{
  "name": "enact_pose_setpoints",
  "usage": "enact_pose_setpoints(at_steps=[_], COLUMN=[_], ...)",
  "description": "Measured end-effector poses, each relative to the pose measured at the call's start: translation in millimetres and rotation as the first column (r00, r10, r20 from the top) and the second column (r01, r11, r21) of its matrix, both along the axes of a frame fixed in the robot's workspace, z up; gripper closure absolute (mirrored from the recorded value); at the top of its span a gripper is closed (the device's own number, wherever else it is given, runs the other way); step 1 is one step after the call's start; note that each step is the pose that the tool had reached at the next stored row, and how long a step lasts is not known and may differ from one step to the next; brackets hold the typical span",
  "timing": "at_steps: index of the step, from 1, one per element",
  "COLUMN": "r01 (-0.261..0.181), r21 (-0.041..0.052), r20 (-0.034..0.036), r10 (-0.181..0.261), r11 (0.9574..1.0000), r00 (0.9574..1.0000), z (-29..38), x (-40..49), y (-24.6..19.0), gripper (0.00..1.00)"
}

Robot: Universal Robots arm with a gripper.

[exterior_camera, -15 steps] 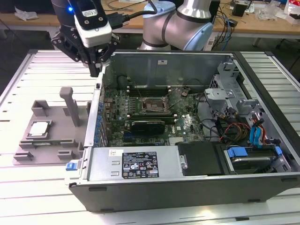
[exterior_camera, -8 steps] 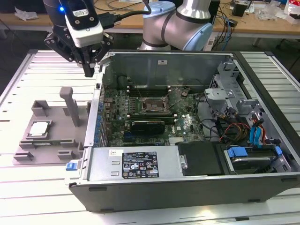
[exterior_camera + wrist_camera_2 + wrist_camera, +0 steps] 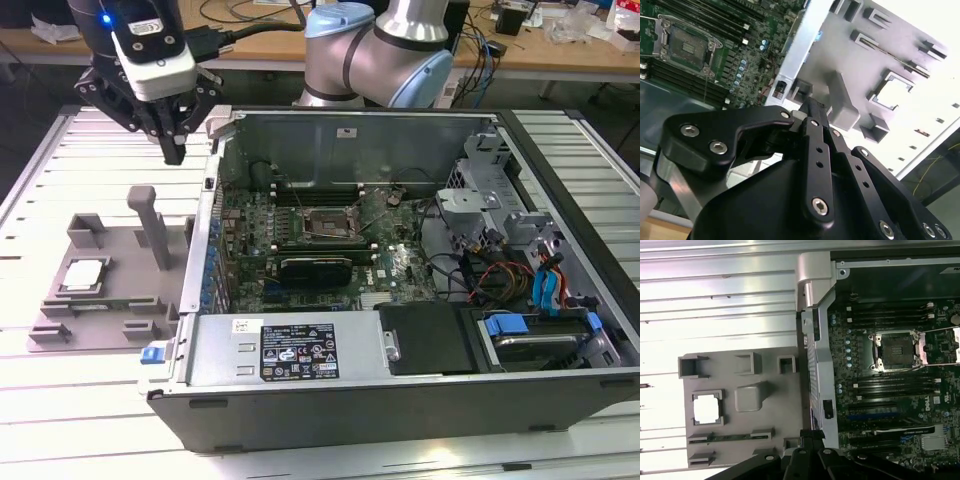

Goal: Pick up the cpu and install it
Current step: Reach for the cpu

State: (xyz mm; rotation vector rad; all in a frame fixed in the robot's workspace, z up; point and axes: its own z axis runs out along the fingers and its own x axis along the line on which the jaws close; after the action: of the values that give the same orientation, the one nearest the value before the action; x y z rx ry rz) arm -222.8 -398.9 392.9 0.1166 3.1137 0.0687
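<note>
Across the slatted white bench [image 3: 40, 160], from the exterior view's left: spot the cpu [image 3: 83, 275] flat in a recess of the grey tray [image 3: 120, 300], centre the clenched, empty gripper [image 3: 175, 150] hanging well apart from it, spread wide, descend square, pinch only opposite edges, staying clear of the open computer case [image 3: 450, 400].

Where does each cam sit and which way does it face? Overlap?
Exterior view: off the arm, raised, looking down into the open computer case and tray; arm and gripper show.
First wrist view: on the wrist, looking down on tray, cpu and socket; gripper tip shows.
Second wrist view: on the wrist, looking obliquely along the gripper body at the tray.
Shared: all three show cpu in tray.
</note>
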Motion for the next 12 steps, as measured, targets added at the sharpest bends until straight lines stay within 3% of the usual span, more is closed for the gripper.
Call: enact_pose_setpoints(at_steps=[4, 12], r01=[0.0, 0.0], r21=[0.0001, 0.0001], r20=[0.0, 0.0], r10=[0.0, 0.0], r11=[1.0, 1.0], r00=[1.0, 1.0], z=[-0.1, -0.4], x=[-11.8, -25.5], y=[0.0, 0.0], gripper=[0.89, 0.89])
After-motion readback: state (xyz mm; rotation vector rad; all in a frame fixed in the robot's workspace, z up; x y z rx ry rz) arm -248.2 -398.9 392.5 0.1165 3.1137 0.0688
